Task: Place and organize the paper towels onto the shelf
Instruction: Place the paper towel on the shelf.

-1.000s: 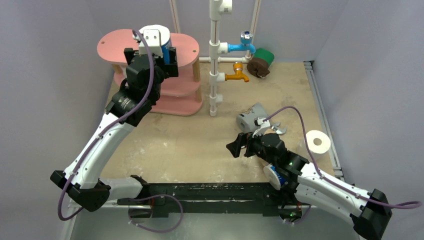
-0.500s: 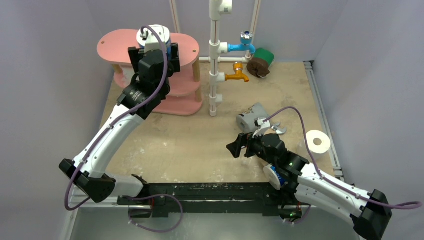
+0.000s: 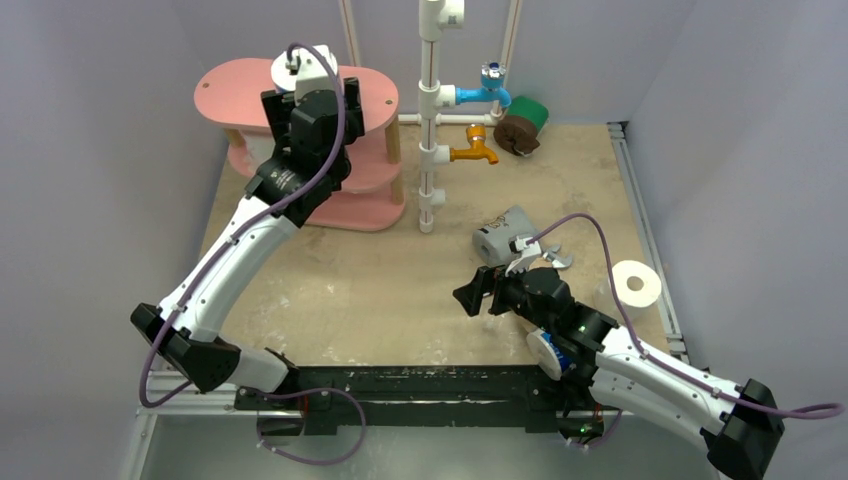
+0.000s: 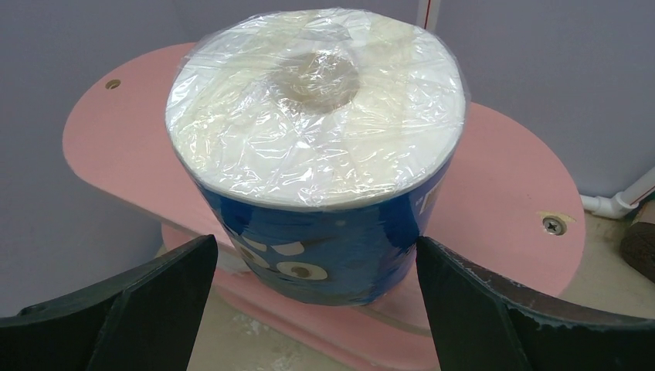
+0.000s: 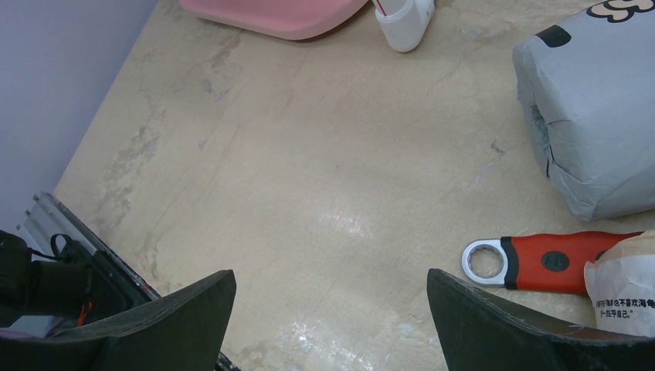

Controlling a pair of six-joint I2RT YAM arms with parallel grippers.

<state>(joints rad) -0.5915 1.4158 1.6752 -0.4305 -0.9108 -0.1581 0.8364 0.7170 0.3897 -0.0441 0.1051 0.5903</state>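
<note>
Roll in blue wrap [image 4: 317, 147] is stood upright on the top board of the pink shelf [image 4: 510, 178], flanked by the fully spread fingers [image 4: 139, 309] of the left gripper [image 4: 315, 255]; contact with the wrapper cannot be made out. Right gripper [image 5: 332, 286] is spread wide over the table [image 5: 309, 154], nothing held. Grey-wrapped roll [image 5: 595, 116] is cut off by the frame edge; lower shelf tiers are largely hidden.

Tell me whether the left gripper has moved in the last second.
Yes. The left gripper went farther over the shelf top, slightly toward the white pipe frame.
</note>
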